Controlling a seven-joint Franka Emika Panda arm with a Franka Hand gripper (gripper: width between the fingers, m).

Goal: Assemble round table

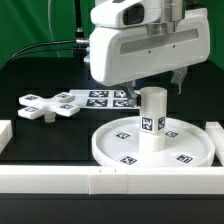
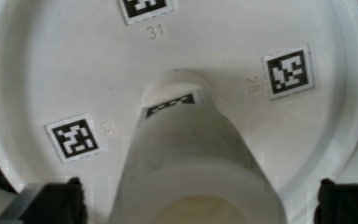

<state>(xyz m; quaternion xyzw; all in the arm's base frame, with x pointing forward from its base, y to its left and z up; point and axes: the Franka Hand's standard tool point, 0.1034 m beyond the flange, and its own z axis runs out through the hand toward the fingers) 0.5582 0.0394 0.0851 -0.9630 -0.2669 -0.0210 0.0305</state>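
Your gripper (image 2: 194,203) hangs over the short post (image 1: 152,112), which stands up in the middle of the big round disc (image 1: 104,146). Its fingers (image 2: 59,200) are wide apart, one each side of the post. The cross piece (image 1: 48,107) lies flat, away from the disc.

The arm's white wrist housing (image 1: 128,45) points straight down, with the claw (image 1: 158,86) hanging directly below it. The claw's jaws stand spread wide; its two dark fingertips (image 2: 48,203) sit level with each other, far apart on either side of its centre line.
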